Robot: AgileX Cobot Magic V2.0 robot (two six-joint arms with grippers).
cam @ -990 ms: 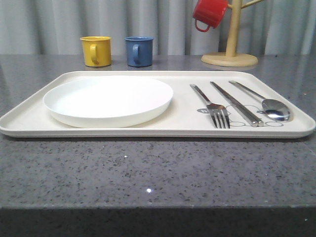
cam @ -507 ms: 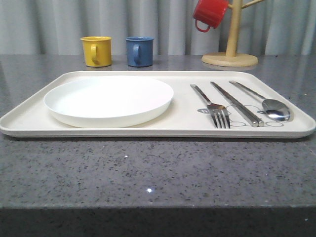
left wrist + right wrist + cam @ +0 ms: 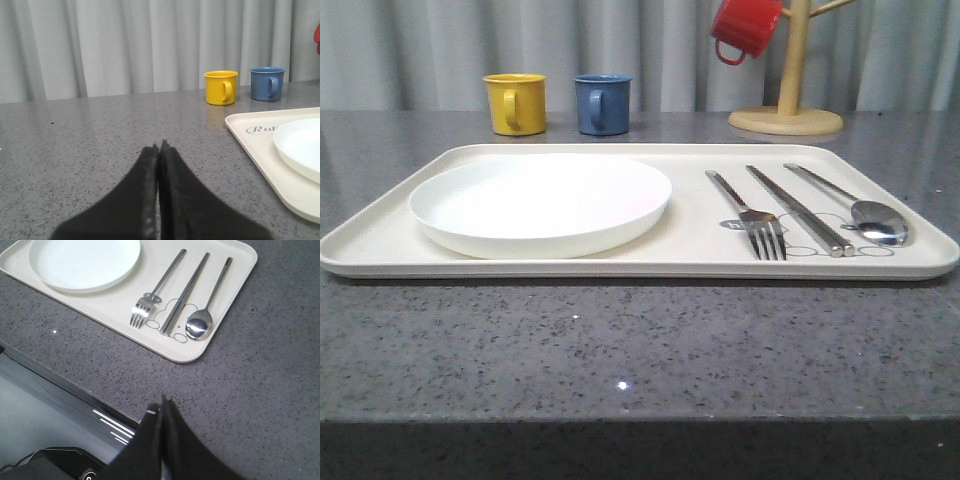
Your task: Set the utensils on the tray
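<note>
Front view, near to far: bare speckled grey desk [image 3: 640,350] edge, then the cream tray [image 3: 380,245] lying flat on it. On the tray's left part sits the round white plate [image 3: 540,203]. On the right part, side by side and apart from one another: fork [image 3: 748,213] with tines toward the camera, chopsticks [image 3: 798,209] as a touching pair, spoon [image 3: 860,207] with bowl toward the camera. All four utensils rest inside the tray rim.

Beyond the tray: yellow mug [image 3: 515,103] and blue mug [image 3: 601,103] standing upright on the desk, near each other. Farther right, a wooden mug tree [image 3: 787,95] with a red mug [image 3: 744,28] hung on it. Grey curtain [image 3: 430,50] behind.

Left end effector [image 3: 159,149]: fingers pressed together, clenched on nothing, over bare desk beside the tray's left edge.

Right end effector [image 3: 163,402]: fingers likewise together, empty, over the desk's near edge, apart from the tray.
</note>
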